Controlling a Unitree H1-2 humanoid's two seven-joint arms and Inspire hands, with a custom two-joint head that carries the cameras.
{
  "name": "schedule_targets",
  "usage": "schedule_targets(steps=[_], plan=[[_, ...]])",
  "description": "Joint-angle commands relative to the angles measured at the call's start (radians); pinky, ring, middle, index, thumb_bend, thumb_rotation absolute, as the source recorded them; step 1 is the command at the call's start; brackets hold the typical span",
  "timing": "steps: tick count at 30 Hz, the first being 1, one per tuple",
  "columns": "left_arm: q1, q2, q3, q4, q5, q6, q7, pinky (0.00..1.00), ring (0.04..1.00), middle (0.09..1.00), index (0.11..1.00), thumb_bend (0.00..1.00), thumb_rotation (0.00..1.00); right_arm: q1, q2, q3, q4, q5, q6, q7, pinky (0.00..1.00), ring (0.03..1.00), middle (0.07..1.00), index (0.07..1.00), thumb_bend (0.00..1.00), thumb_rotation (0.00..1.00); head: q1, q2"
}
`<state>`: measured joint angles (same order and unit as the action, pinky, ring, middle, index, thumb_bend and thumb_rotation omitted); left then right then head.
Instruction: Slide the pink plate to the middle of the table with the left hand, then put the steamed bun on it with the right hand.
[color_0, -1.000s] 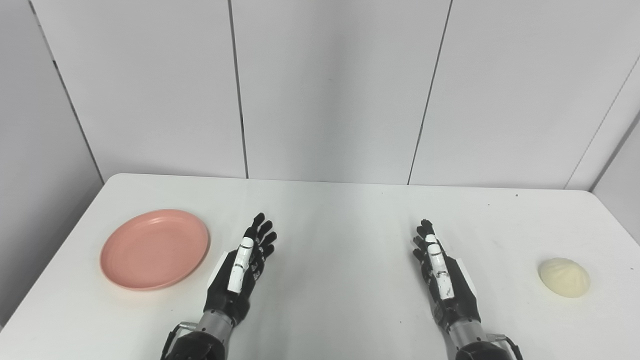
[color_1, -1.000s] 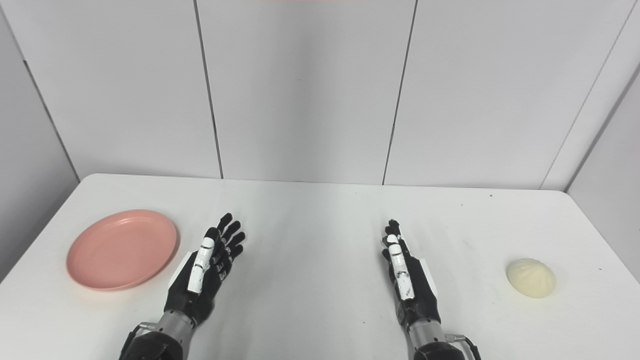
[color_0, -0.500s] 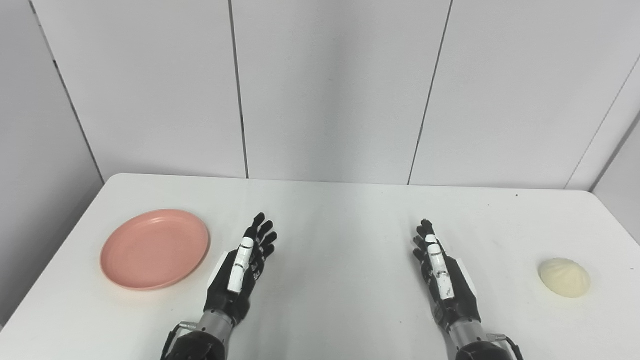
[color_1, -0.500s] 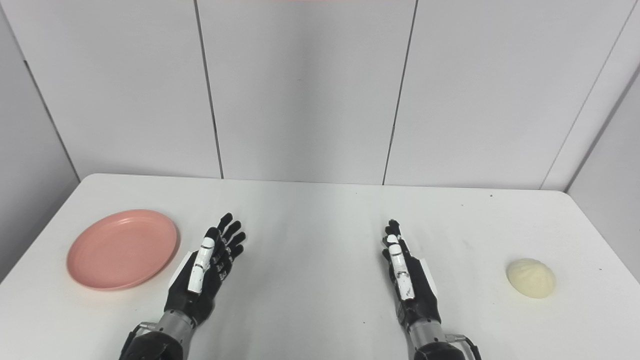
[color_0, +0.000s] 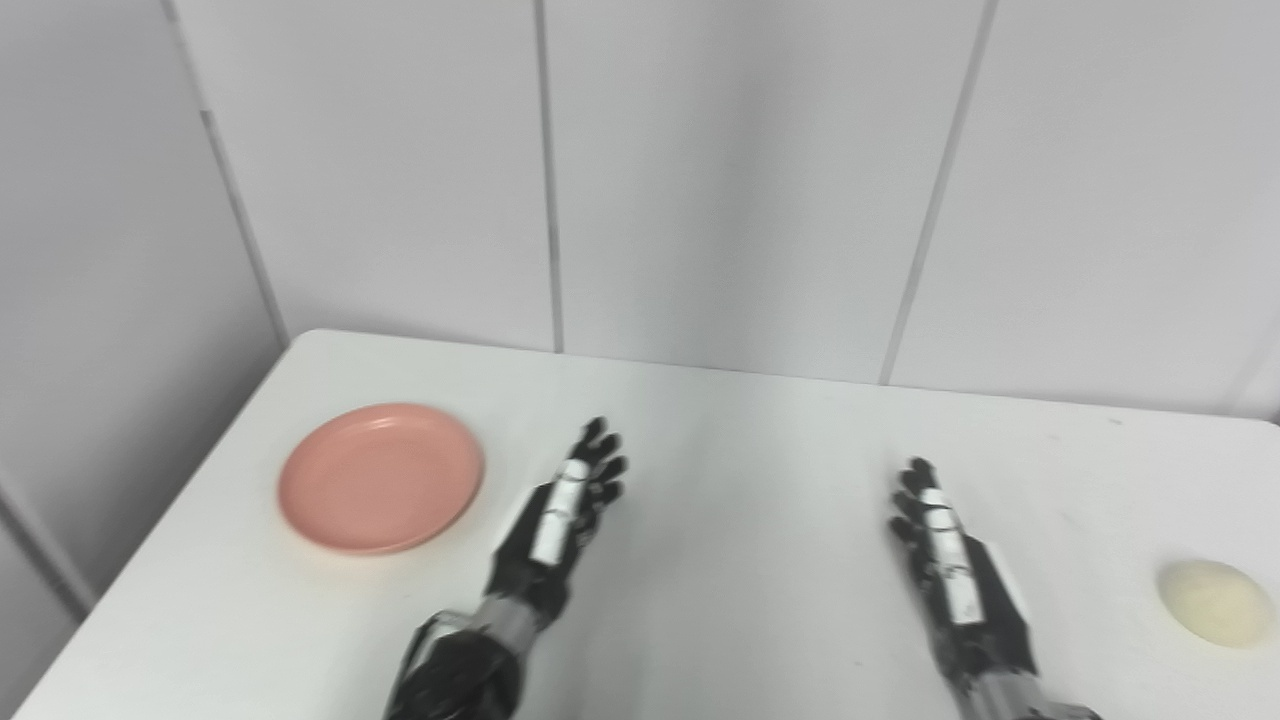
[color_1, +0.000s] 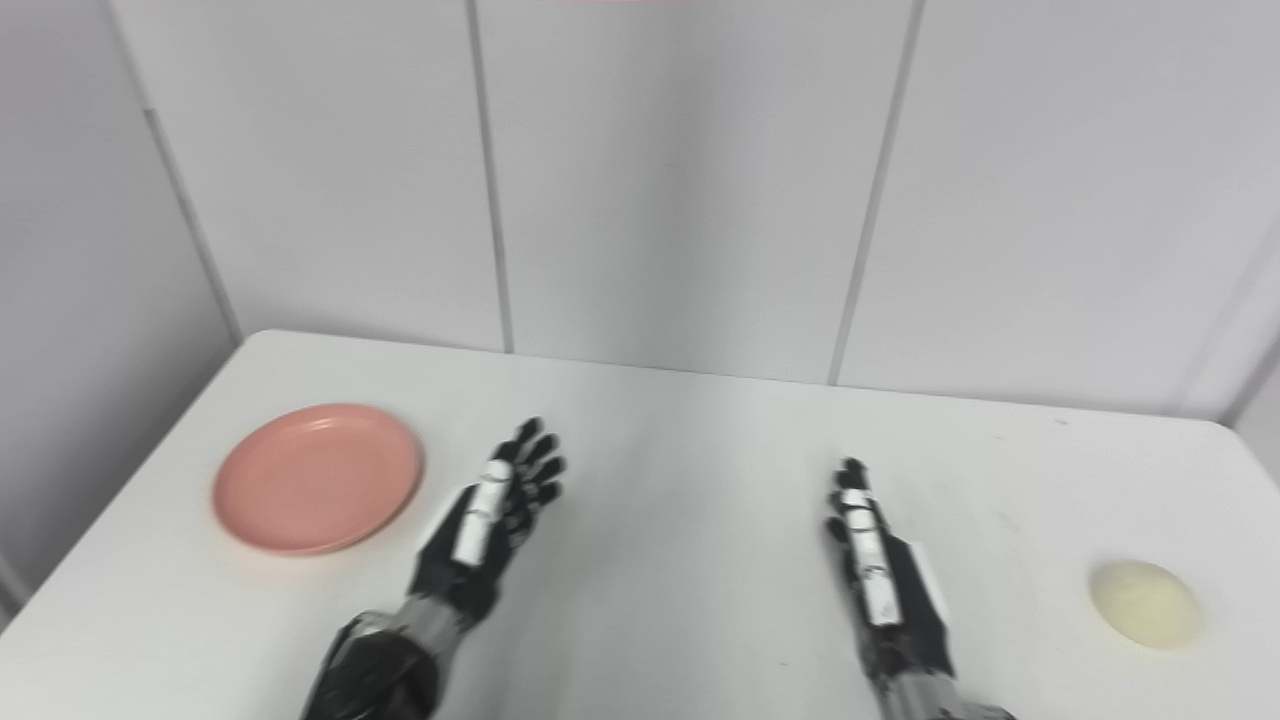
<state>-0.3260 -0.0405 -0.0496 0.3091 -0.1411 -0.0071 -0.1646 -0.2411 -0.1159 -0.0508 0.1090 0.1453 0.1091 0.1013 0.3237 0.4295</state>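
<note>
Left eye view shows the left robot hand (color_0: 555, 525), black with white plates on its back, low over the white rectangular bench (color_0: 740, 500). Its fingers are spread and stretched forward, and it holds nothing. The picture is a little blurred, so I cannot tell if the palm touches the bench surface.

Just to the outer side of this robot hand, a bit forward of the wrist, lies the round pink plastic plate (color_0: 382, 477). It sits flat on the bench, near the robot hand but apart from it, close to the left edge of the bench.

The right robot hand (color_0: 955, 575), of the same black and white build, is well apart from the left one, on the other half of the bench. Its fingers are also extended and apart, and nothing is in it.

To the outer side of the right robot hand, level with its palm, rests the pale cream round steamed bun (color_0: 1215, 616). It lies on the bench near the right edge, not touching the robot hand.

Behind the bench stands a grey panelled wall (color_0: 740, 170) with thin vertical seams.
</note>
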Motion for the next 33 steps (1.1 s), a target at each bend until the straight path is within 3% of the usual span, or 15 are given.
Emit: schedule_targets(steps=[1, 9, 21, 28, 33], plan=[[0.049, -0.008, -0.011, 0.073, 0.020, 0.041, 0.013, 0.99, 0.982, 1.000, 1.000, 0.57, 1.00, 0.002, -0.013, -0.010, -0.001, 0.008, 0.049, 0.004, 1.00, 1.000, 1.000, 1.000, 0.17, 1.00, 0.002, -0.001], [0.045, -0.016, -0.009, 0.073, 0.029, 0.048, 0.017, 0.99, 0.985, 0.999, 1.000, 0.57, 1.00, -0.002, -0.023, -0.008, 0.003, 0.014, 0.037, 0.023, 1.00, 1.000, 1.000, 1.000, 0.13, 1.00, 0.000, 0.001], [0.040, -0.020, -0.003, 0.038, 0.020, 0.040, 0.015, 1.00, 0.988, 1.000, 1.000, 0.56, 1.00, -0.004, -0.017, -0.011, -0.016, 0.009, 0.075, 0.004, 1.00, 1.000, 1.000, 1.000, 0.13, 1.00, -0.003, 0.006], [0.015, -0.027, 0.006, -0.055, 0.016, 0.062, 0.030, 1.00, 0.976, 0.993, 1.000, 0.57, 1.00, -0.020, -0.021, -0.013, 0.021, 0.010, 0.051, 0.013, 1.00, 1.000, 1.000, 1.000, 0.14, 1.00, 0.000, -0.004], [-0.018, -0.037, 0.022, -0.184, 0.002, 0.097, 0.052, 0.97, 0.959, 0.974, 0.986, 0.60, 1.00, -0.028, -0.022, -0.021, 0.032, 0.018, 0.054, 0.015, 1.00, 1.000, 1.000, 1.000, 0.13, 1.00, 0.008, -0.010]])
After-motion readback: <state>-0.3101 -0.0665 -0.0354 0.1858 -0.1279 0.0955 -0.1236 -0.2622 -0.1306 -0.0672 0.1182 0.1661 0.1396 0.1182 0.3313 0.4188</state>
